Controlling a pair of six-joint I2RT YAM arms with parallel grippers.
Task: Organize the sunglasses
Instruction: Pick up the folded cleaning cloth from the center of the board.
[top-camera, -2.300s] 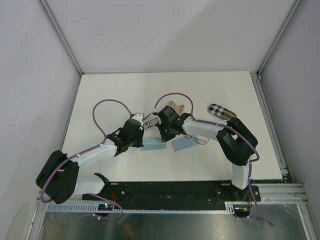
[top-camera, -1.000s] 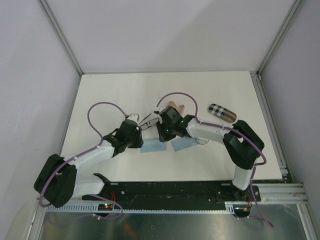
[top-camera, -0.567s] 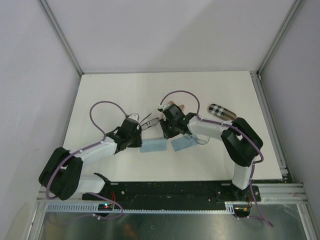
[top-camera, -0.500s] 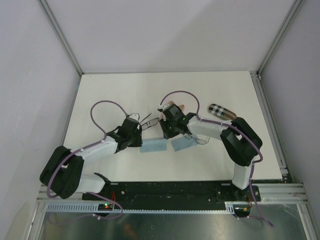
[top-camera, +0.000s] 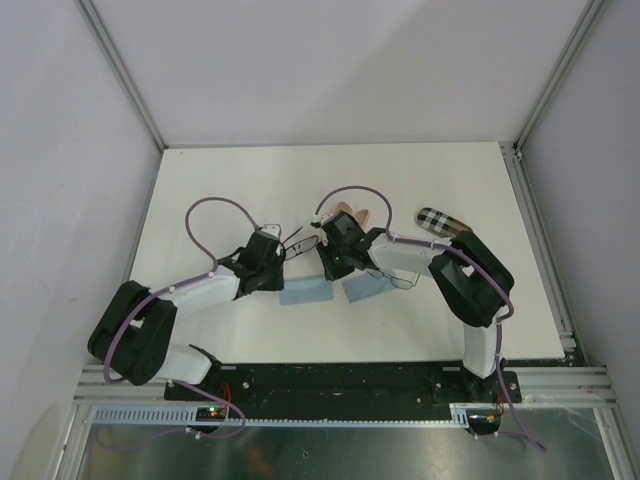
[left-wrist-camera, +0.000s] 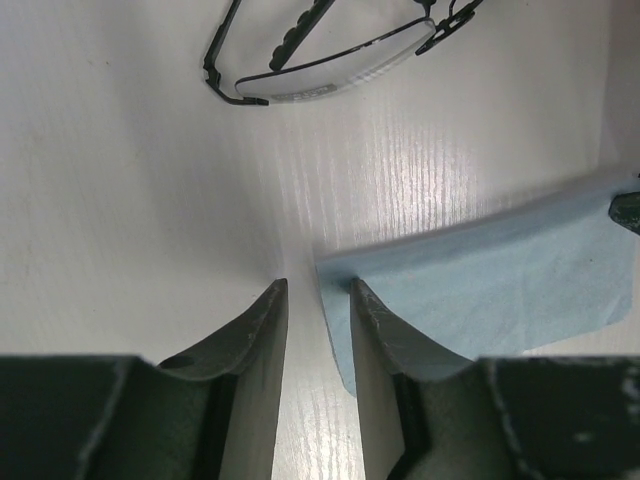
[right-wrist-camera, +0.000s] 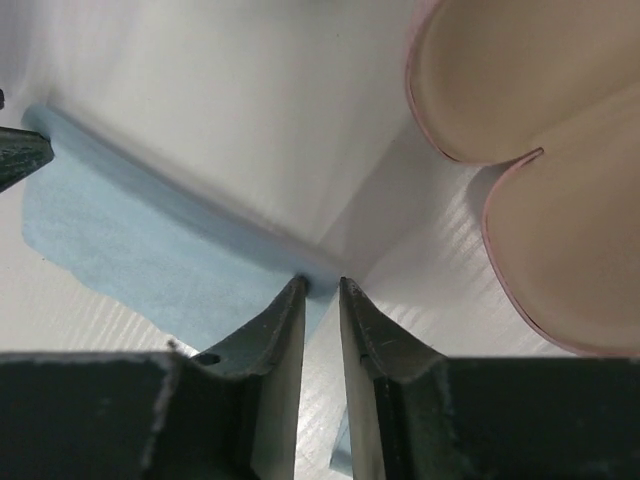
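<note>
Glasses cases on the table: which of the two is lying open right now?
The pink-rimmed case with the beige lining, the left one in the top view, lies spread open. The black-and-white checkered oblong case to its right is shut.

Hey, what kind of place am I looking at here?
Likely a robotics lab test cell: a left arm and right arm bolted to a rail edging a white table, plain panels in an aluminium frame around it, and props like wire-framed glasses and a blue cloth.
</note>
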